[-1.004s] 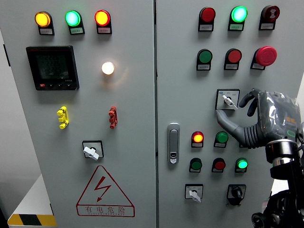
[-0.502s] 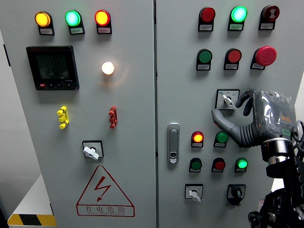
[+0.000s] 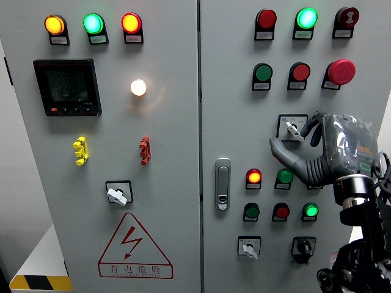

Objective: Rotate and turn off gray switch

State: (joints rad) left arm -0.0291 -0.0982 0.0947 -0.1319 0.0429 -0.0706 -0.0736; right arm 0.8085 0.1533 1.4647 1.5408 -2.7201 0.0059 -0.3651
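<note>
Gray switch, small stiff rotary knob, best pinched across its lever; right robot hand open alongside, holding nothing.

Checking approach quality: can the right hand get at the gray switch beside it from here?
Probably yes: the right hand sits around the gray switch, fingers spread, the lever between them and the thumb.

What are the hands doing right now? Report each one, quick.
Left hand: not in view.
Right hand: open, fingers spread around the gray switch, thumb below it; no grasp on it visible yet.
</note>
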